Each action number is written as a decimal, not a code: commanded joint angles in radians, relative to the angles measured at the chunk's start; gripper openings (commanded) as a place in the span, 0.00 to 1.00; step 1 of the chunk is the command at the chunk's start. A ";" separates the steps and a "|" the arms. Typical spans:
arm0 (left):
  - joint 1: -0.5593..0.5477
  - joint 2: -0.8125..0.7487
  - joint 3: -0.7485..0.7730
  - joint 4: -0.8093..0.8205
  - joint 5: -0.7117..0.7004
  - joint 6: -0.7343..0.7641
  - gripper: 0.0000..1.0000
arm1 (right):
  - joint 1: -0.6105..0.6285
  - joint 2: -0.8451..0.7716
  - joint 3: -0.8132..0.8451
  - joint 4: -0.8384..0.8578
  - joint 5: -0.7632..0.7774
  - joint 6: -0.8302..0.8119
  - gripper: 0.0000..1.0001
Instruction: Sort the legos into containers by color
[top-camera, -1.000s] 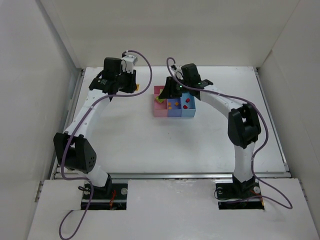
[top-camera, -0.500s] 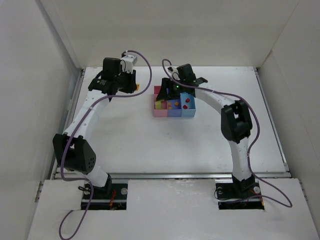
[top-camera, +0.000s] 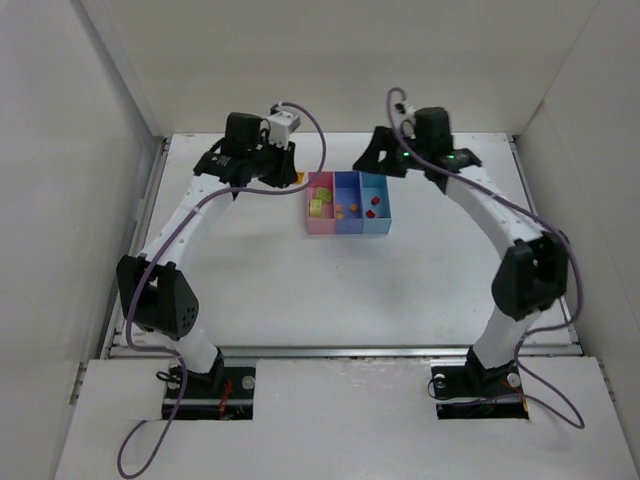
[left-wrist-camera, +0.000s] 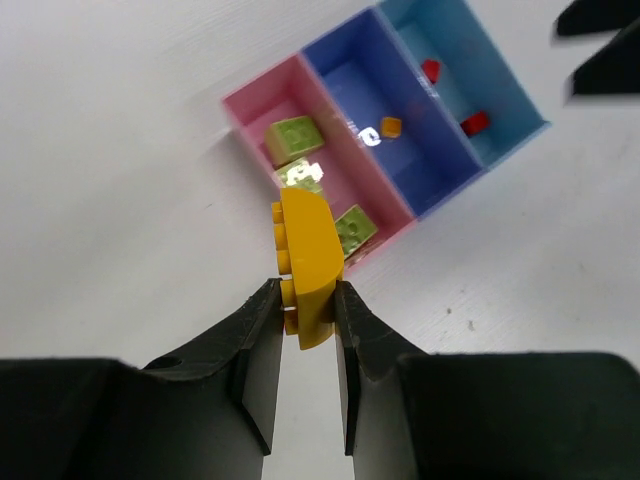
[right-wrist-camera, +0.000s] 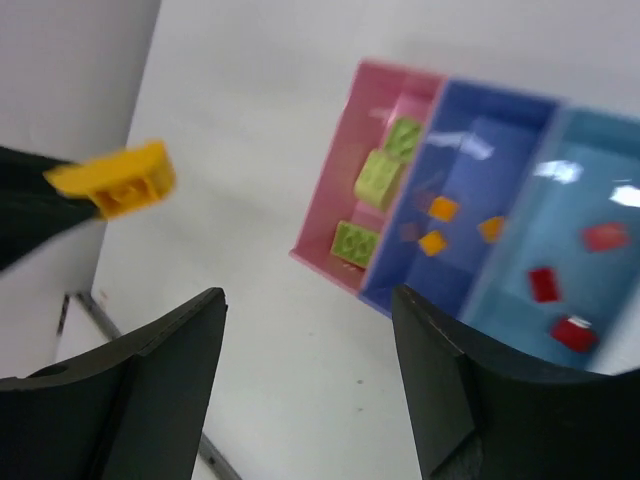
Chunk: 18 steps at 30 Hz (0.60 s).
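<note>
Three joined bins (top-camera: 347, 228) sit mid-bench (top-camera: 300, 290), with open white surface at their 6 o'clock and the side walls (top-camera: 60, 200) well apart. Left hand (left-wrist-camera: 305, 300) pinches a yellow brick (left-wrist-camera: 308, 250) at the bins' 10 o'clock. Right hand (right-wrist-camera: 308, 300) gapes wide and empty, now pulled back from over the bins to their 1 o'clock.

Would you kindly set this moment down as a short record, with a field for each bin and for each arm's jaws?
pink bin: three green bricks
purple-blue bin: orange bricks
light blue bin: red bricks
left jaws: shut on a yellow brick, held beside the pink bin
right jaws: open, holding nothing
not yet in a bin: the yellow brick
</note>
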 joint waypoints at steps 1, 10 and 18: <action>-0.076 0.058 0.081 0.020 0.073 0.027 0.00 | -0.114 -0.199 -0.054 0.042 0.121 0.027 0.73; -0.211 0.364 0.343 0.011 0.092 0.017 0.00 | -0.232 -0.432 -0.218 -0.055 0.336 -0.073 0.76; -0.249 0.486 0.399 0.031 0.009 0.004 0.00 | -0.242 -0.500 -0.284 -0.064 0.345 -0.084 0.78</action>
